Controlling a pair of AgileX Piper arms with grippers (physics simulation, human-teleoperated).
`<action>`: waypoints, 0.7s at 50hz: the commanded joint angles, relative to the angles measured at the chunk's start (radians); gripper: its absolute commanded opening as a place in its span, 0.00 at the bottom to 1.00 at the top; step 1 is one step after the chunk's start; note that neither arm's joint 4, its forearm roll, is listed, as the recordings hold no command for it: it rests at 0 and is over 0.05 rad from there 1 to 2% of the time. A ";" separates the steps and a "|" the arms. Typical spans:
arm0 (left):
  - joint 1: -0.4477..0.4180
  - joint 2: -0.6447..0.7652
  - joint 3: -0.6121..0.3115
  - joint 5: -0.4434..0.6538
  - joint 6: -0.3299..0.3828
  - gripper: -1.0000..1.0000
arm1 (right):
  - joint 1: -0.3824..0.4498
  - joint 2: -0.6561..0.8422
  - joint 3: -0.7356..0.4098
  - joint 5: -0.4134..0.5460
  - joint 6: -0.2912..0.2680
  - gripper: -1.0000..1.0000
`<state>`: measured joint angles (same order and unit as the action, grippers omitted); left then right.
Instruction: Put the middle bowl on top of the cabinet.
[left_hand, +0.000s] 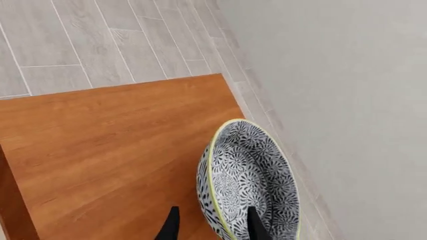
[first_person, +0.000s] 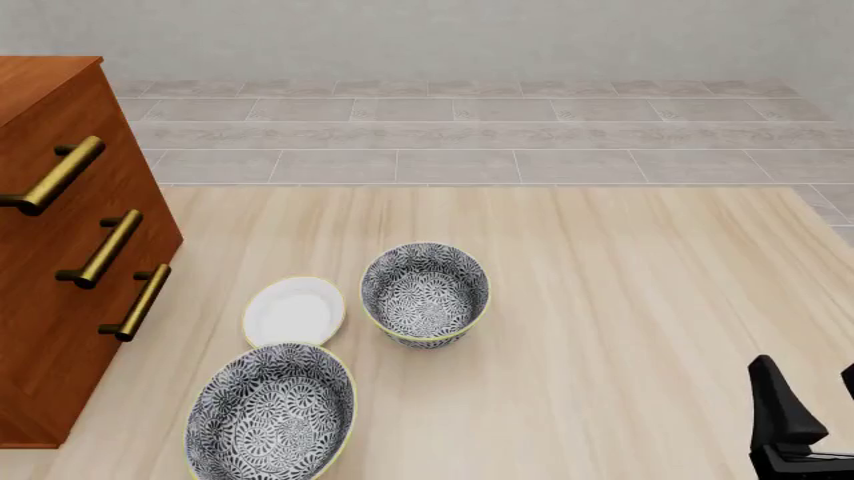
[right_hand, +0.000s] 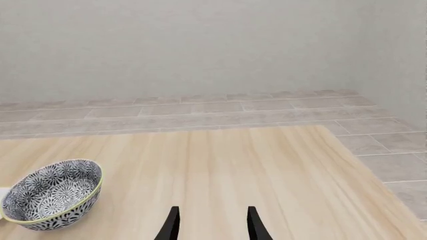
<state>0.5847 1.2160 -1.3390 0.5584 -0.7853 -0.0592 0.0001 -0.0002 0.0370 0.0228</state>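
The middle bowl, wide with a grey-and-white floral pattern and a pale yellow rim, hangs from my left gripper. One finger is inside the bowl and one outside, gripping the rim. Below and beyond the bowl lies the flat top of the reddish-brown cabinet, and the bowl overlaps the top's edge on the wall side. In the front view another bowl shows at the lower left, right of the cabinet. The left arm is out of that frame. My right gripper stands open and empty at the lower right, also visible from its own wrist.
A narrower, deeper bowl of the same pattern stands mid-table and also shows in the right wrist view. A small white plate lies just left of it, close to the cabinet's drawer handles. The pale wooden table stretches to the right.
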 joint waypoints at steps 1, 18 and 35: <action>-0.016 -0.045 -0.002 0.008 -0.012 1.00 | -0.001 0.000 0.000 -0.001 0.000 1.00; -0.039 -0.118 -0.001 0.016 -0.027 1.00 | -0.003 0.000 0.000 -0.006 0.002 1.00; -0.048 -0.176 0.003 0.021 -0.032 1.00 | -0.009 0.000 0.000 -0.005 0.003 1.00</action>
<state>0.5444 1.0725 -1.3392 0.5773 -0.8137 -0.0656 0.0001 -0.0002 0.0321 0.0253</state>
